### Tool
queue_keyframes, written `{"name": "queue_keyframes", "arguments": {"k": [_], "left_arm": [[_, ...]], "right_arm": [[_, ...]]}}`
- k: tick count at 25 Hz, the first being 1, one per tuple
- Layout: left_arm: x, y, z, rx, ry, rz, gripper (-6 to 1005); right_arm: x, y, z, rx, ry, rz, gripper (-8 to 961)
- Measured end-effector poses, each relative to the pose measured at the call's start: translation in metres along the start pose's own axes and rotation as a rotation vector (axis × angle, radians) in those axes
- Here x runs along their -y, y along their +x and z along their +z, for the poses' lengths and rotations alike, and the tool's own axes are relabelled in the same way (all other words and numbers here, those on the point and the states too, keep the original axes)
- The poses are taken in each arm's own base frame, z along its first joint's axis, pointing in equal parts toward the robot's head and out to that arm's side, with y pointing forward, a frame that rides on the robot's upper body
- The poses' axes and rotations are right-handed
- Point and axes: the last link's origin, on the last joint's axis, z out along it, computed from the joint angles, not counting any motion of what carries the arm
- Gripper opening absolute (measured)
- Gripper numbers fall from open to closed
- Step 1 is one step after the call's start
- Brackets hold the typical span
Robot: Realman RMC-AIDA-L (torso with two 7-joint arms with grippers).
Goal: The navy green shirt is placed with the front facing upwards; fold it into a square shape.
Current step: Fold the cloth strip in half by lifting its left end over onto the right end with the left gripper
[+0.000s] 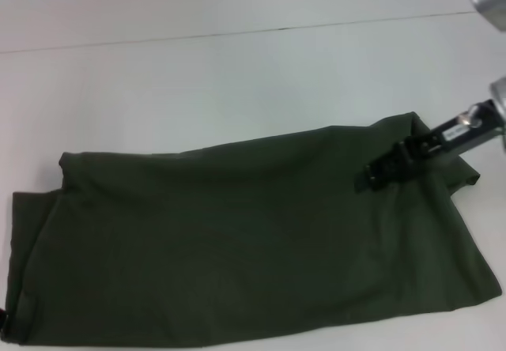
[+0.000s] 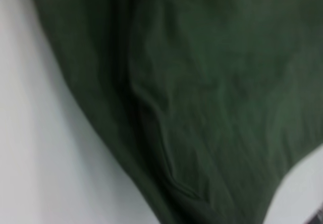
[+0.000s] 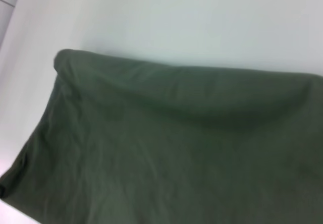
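The navy green shirt (image 1: 253,240) lies folded into a long band across the white table (image 1: 198,66), plain fabric facing up. It also fills the left wrist view (image 2: 202,93) and the right wrist view (image 3: 171,148). My right gripper (image 1: 378,174) reaches in from the right and sits over the shirt's far right part, where the cloth bunches up toward a raised corner (image 1: 411,118). A dark sliver (image 1: 3,323) at the shirt's near left corner may be my left gripper; the rest of that arm is out of view.
Bare white table surrounds the shirt on the far side and the left. A thin seam line (image 1: 237,33) runs across the table at the back. The shirt's near edge runs close to the bottom of the head view.
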Motion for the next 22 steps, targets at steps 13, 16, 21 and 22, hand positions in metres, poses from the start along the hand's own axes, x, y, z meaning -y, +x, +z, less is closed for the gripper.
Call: {"name": "queue_keyframes", "arguments": {"k": [13,16,21,22], "left_arm": [[-0.003,-0.002,-0.007,-0.071,-0.089,0.059,7],[-0.005,-0.002,-0.012,-0.096,-0.111,0.075,7],[-0.009,0.002,-0.018,-0.158,-0.147,0.1,6],[-0.01,0.003,-0.019,-0.172,-0.158,0.109,6]], "right_arm": [[-0.024,-0.013,0.053,0.026,-0.084,-0.038,477],[-0.027,-0.012,0.066,0.024,-0.104,-0.026,477],[-0.036,-0.01,0.082,-0.01,-0.116,-0.053,476],[-0.037,-0.01,0.083,-0.017,-0.115,-0.057,476]]}}
